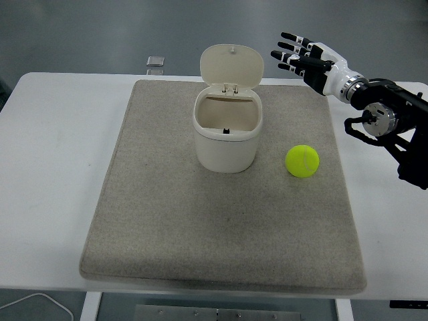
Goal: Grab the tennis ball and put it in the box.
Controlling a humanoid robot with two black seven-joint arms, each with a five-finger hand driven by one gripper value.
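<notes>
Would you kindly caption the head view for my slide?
Open right robot hand raised beyond a tennis ball lying beside an open-lidded white box on a grey mat.

One head camera covered it all, perched high on the robot's side and aimed forward and down. The broad white table (60, 134) filled the frame, its near edge at the bottom, grey floor beyond the far edge. It stood well back, the whole rectangular grey felt mat (227, 221) showing.
</notes>
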